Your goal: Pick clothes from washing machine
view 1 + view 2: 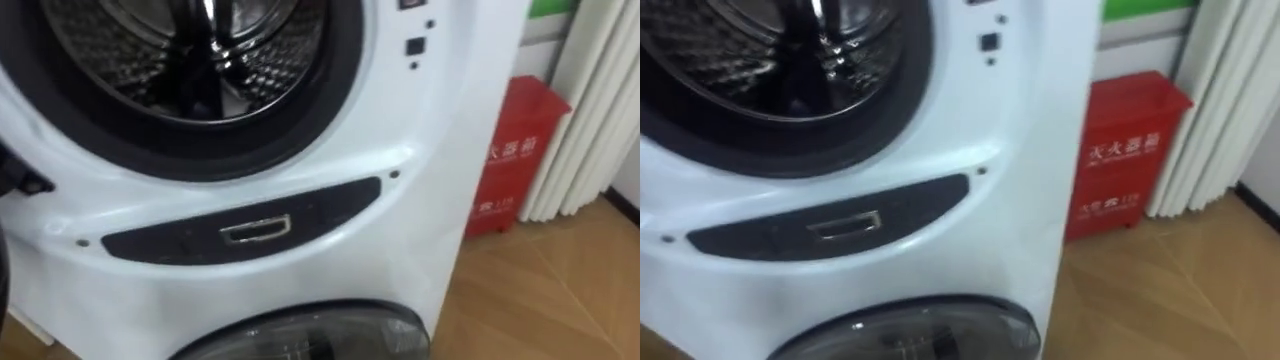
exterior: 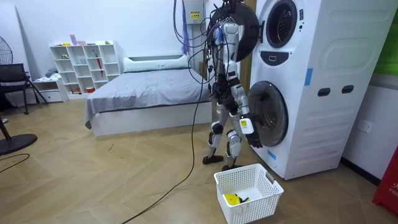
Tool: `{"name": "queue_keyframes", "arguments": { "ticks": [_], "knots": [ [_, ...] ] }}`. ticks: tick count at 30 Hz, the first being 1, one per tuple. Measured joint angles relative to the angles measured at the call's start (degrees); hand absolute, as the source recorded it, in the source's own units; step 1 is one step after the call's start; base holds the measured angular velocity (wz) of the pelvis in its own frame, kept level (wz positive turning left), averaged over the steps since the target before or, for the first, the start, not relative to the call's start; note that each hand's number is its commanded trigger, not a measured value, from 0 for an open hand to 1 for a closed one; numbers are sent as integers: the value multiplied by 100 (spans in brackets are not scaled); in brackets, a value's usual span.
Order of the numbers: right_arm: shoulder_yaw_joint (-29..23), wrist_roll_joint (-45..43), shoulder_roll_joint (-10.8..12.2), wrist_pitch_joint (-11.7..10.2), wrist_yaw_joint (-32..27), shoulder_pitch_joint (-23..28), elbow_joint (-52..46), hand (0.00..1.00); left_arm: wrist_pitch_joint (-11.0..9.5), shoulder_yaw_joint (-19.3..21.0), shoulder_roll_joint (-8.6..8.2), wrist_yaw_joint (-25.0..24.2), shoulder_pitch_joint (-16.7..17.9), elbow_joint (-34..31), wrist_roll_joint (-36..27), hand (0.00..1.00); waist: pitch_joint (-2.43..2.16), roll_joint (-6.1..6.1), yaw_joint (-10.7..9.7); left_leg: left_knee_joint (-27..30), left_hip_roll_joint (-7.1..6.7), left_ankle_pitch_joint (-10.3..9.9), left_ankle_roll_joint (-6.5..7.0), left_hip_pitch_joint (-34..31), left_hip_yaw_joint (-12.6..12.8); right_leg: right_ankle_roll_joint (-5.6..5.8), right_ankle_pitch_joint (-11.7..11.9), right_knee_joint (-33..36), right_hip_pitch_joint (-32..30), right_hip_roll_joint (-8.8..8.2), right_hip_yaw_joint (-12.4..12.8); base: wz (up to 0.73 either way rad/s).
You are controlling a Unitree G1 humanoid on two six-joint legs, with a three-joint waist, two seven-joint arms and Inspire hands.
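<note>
Parquet [image 2: 93, 174], white washing machine [image 2: 323, 93], steel drum [image 1: 190, 50], perhaps yellow cloth [image 2: 231, 199] in basket [image 2: 252, 211]

You've got white characters [image 1: 1118, 150] printed on the front of the red box [image 1: 1135, 105] beside the washing machine [image 1: 1020, 130].

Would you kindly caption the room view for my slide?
Robot stands at the washing machine, upper door open, white basket nearby.

The washing machine [image 1: 400, 190]'s upper drum [image 1: 180, 50] stands open above a dark panel [image 1: 330, 205] and a lower door [image 1: 310, 335]'s rim. Rightward, a red box [image 1: 515, 150] stands on wooden floor [image 1: 550, 300].
</note>
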Motion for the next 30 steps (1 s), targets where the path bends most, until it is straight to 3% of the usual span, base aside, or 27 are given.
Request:
{"name": "queue_keyframes", "arguments": {
  "ticks": [6,10,16,20,22,24,27,30],
  "knots": [
    [233,-122,91,1,158,-2,-81,0,-95,480,-13,-1,165,-1,344,0,15,-39,157,-75,0,-26,26,159,-147,-11,-113,7,163,-10,-69,14],
    [555,-522,130,10,293,53,-74,0,-110,484,0,0,214,7,518,0,49,-81,147,-64,-15,-75,78,254,-333,39,-252,100,276,-79,-204,23],
    [798,-1054,178,136,498,232,71,0,-102,490,13,8,226,4,537,0,101,-121,289,-117,18,-109,131,352,-435,102,-237,-94,469,-76,-303,10],
    [920,-1147,176,185,642,240,254,0,-89,538,12,12,197,1,541,0,112,-109,300,-112,52,-126,137,391,-442,102,-247,-104,535,-74,-372,5],
    [1012,-1193,182,186,789,240,286,0,-91,552,13,12,156,-2,539,0,112,-163,303,1,62,-142,112,374,-421,91,-311,-75,565,-85,-462,9],
    [1013,-1285,207,190,881,224,290,0,-93,595,15,12,122,1,589,0,101,-221,343,440,74,-245,22,212,-413,48,-389,30,545,-89,-502,3],
    [1003,-1840,209,192,918,194,245,0,-101,671,-9,11,64,-131,669,0,66,-271,500,1775,180,-374,-193,-322,-290,-45,-466,124,512,-70,-460,-15],
    [987,-2172,193,175,909,69,179,0,-99,706,-1,-23,-8,-251,682,0,49,-222,541,2828,338,-399,-232,-800,-447,-189,-465,110,513,66,-475,-9]
  ]
}}
